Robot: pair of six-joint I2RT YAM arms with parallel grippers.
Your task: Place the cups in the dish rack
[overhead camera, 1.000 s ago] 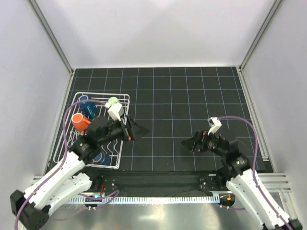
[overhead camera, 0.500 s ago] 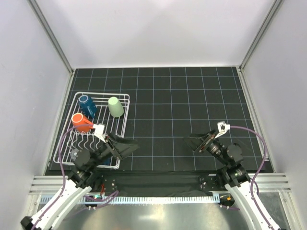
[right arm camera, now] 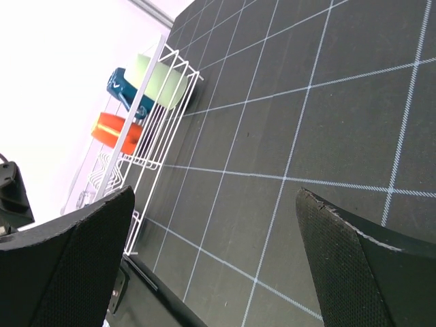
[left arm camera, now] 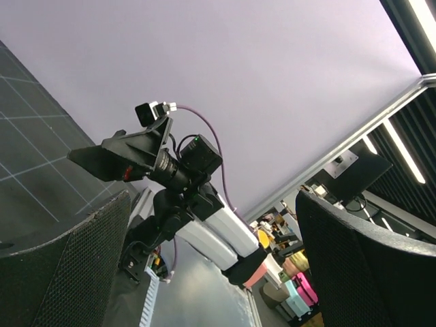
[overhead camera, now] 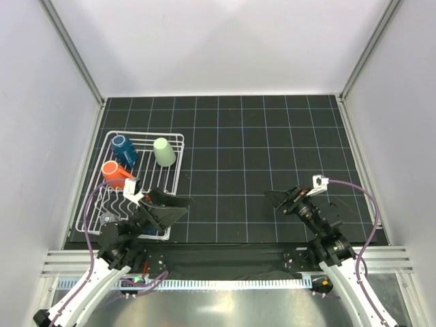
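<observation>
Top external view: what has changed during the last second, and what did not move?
The left arm pulled back from over the dish rack toward its base; the left gripper now hangs near the rack's near right corner, open and empty. The right gripper drew back slightly, also open. The pale green tumbler, orange mug and blue mug stayed in the rack.

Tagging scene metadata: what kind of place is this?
Probably a lab test cell, not a kitchen: plain white enclosure walls on aluminium framing, a black gridded mat, and a dish rack staged as a prop.
</observation>
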